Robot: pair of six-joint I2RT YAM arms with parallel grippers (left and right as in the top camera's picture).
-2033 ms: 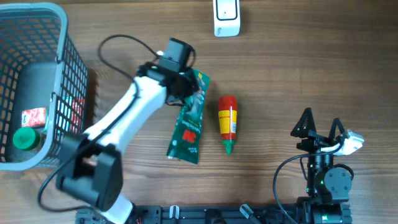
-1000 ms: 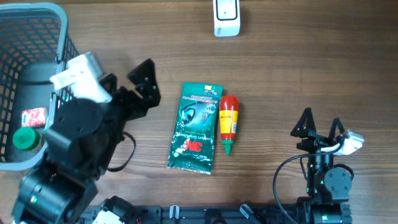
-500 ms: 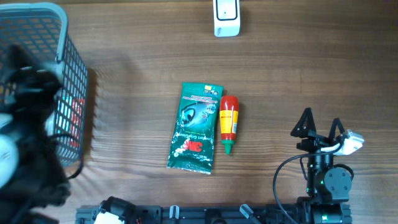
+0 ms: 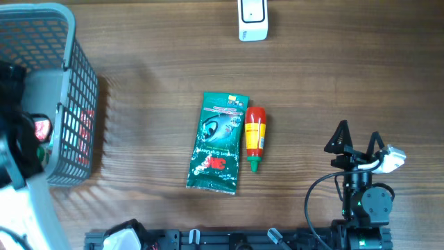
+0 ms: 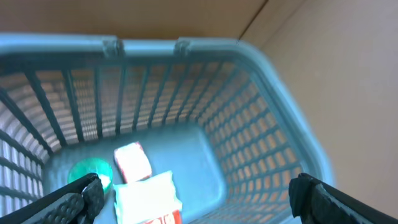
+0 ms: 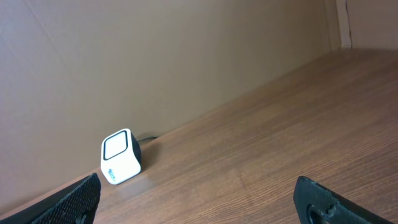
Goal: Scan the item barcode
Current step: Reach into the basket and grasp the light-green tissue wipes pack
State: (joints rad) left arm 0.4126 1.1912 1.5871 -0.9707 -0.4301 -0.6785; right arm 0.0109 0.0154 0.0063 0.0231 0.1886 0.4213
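A green packet (image 4: pixel 216 142) lies flat in the middle of the table, with a small red sauce bottle (image 4: pixel 254 135) right beside it. The white barcode scanner (image 4: pixel 252 19) stands at the far edge and shows again as the scanner (image 6: pixel 120 156) in the right wrist view. My left gripper (image 5: pixel 198 198) hangs open above the inside of the blue-grey basket (image 5: pixel 261 124), nothing between its fingers. Below it lie a green-capped item (image 5: pixel 90 171), a small red and white box (image 5: pixel 132 160) and a white and red packet (image 5: pixel 149 196). My right gripper (image 4: pixel 357 137) rests open at the near right, empty.
The basket (image 4: pixel 69 90) fills the far left of the table, and my left arm (image 4: pixel 17 173) looms blurred over its near side. Bare wooden tabletop (image 4: pixel 333 76) lies between the scanner, the two items and the right arm. A brown wall (image 6: pixel 155 56) rises behind the scanner.
My left arm let go of the green packet, now flat beside the bottle, and swung left over the basket. The right arm has not moved.
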